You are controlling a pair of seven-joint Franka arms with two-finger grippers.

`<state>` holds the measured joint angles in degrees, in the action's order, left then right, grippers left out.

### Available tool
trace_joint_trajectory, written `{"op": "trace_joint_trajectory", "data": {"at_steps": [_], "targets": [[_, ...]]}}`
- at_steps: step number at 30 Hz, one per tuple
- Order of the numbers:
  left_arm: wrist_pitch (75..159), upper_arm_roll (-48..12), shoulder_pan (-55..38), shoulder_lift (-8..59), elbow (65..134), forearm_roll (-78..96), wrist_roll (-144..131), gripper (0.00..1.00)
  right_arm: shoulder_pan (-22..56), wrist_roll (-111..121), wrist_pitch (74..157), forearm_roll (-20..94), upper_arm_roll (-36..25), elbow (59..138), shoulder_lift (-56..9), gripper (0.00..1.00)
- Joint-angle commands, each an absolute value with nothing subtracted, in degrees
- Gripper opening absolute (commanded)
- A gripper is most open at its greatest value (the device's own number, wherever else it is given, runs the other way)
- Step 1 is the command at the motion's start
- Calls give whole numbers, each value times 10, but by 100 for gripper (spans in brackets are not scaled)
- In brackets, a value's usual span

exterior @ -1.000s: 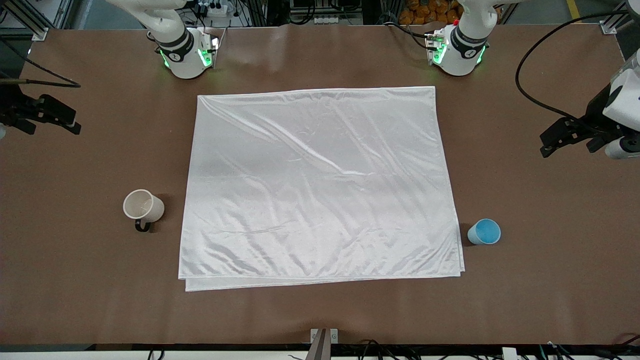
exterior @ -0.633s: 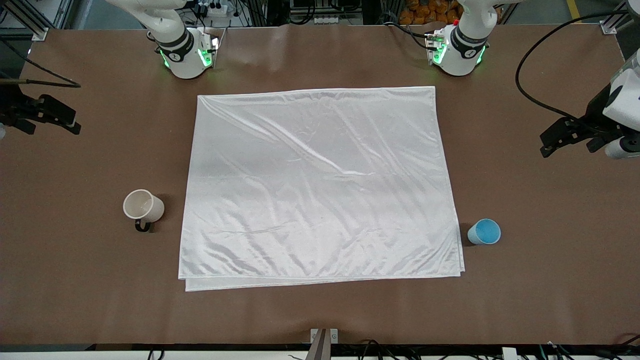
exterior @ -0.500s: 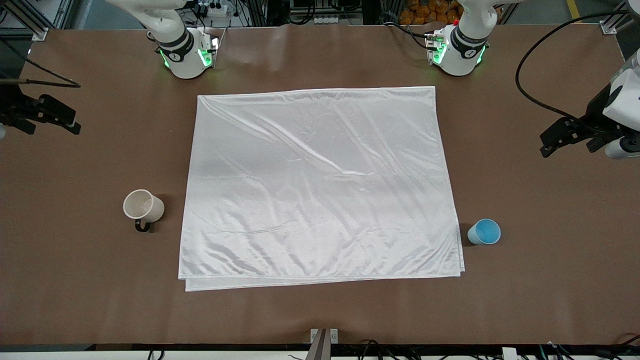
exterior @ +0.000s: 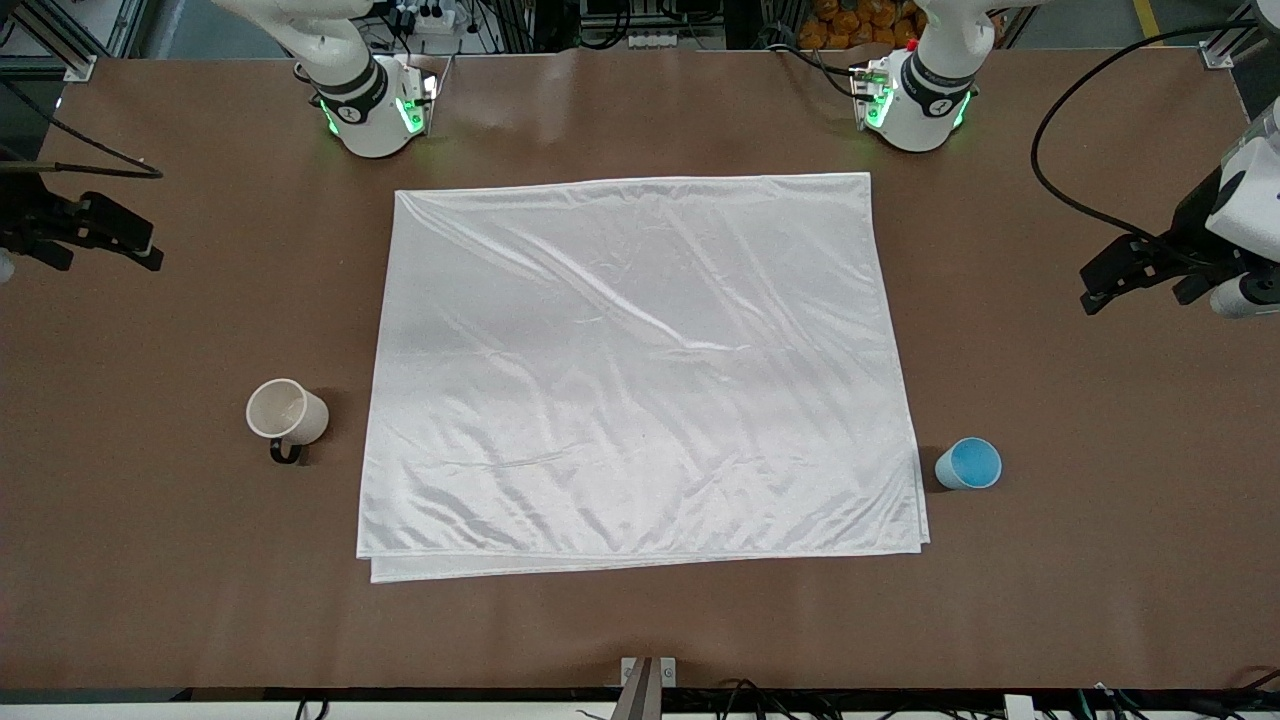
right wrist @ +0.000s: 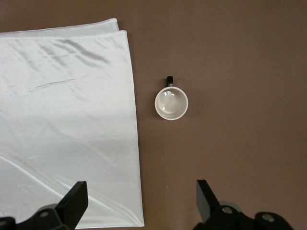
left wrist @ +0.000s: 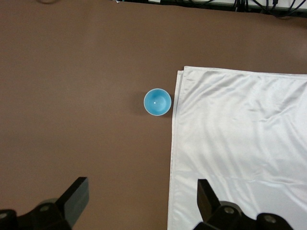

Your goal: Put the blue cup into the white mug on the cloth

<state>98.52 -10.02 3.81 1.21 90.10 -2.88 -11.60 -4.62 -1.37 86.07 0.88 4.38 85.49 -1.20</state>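
The cloth (exterior: pixel 640 370) lies flat mid-surface, folded double, nothing on it. The cup (exterior: pixel 968 464) stands upright on the bare surface just off the cloth's edge, at about 4 o'clock from the cloth's centre in the front view. The mug (exterior: pixel 286 412) stands upright near the cloth's edge at about 8 o'clock, its handle turned toward the front camera.

The left gripper (exterior: pixel 1140 270) hangs over bare surface at the left arm's end, fingers (left wrist: pixel 76 197) spread wide and empty. The right gripper (exterior: pixel 95 235) waits over the right arm's end, also wide open, holding nothing.

The cup looks light, stiff and smooth; its taper could let it slip, so pinching across the rim or high on the wall seems safest. The mug looks heavier; grasp its wall or rim. The satin looks slippery, so set things down gently.
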Motion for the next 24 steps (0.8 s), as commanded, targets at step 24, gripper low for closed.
{"op": "trace_joint_trajectory", "data": {"at_steps": [24], "targets": [[964, -101, 42, 13, 906, -25, -122, 100, -50, -7, 870, 4, 42, 854, -31, 100]]}}
